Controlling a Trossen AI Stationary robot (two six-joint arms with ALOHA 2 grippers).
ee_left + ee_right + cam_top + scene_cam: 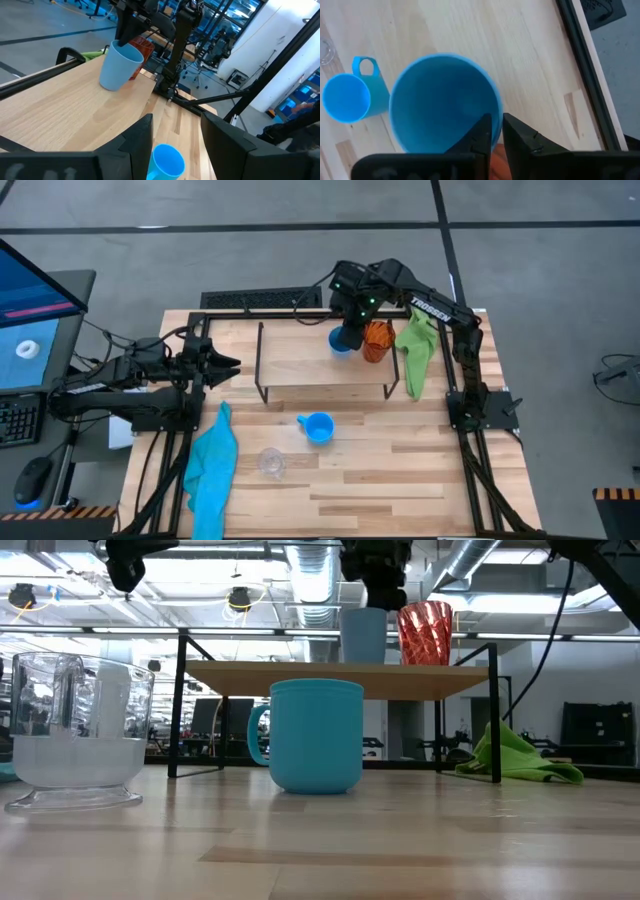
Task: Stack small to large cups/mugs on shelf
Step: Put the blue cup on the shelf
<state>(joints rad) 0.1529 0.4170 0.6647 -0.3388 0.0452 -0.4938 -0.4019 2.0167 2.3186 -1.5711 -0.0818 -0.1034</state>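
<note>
The shelf (300, 370) stands at the table's far middle. On its far right part stand the orange cup (378, 340) and, just left of it, the blue handleless cup (341, 341), on which my right gripper (349, 328) is shut from above. The blue cup also shows in the low view (363, 636) and in the left wrist view (119, 66). The light-blue mug (318, 427) and the clear glass cup (271, 462) stand upright on the tabletop in front of the shelf. My left gripper (228, 364) is open and empty at the shelf's left end. My right gripper holds the blue cup by its rim (497, 120), on the side toward the orange cup. One finger (481, 134) is inside the cup and one (520, 137) outside. The fingers come from above, pointing down. The cup is upright, its base at the shelf board (340, 678); whether it rests there I cannot tell.
A green cloth (418, 350) lies on the table just right of the shelf. A teal cloth (212, 470) lies at the table's near left. Bare tabletop lies in front of the mug, toward the near right. A monitor and keyboard stand off the table's left.
</note>
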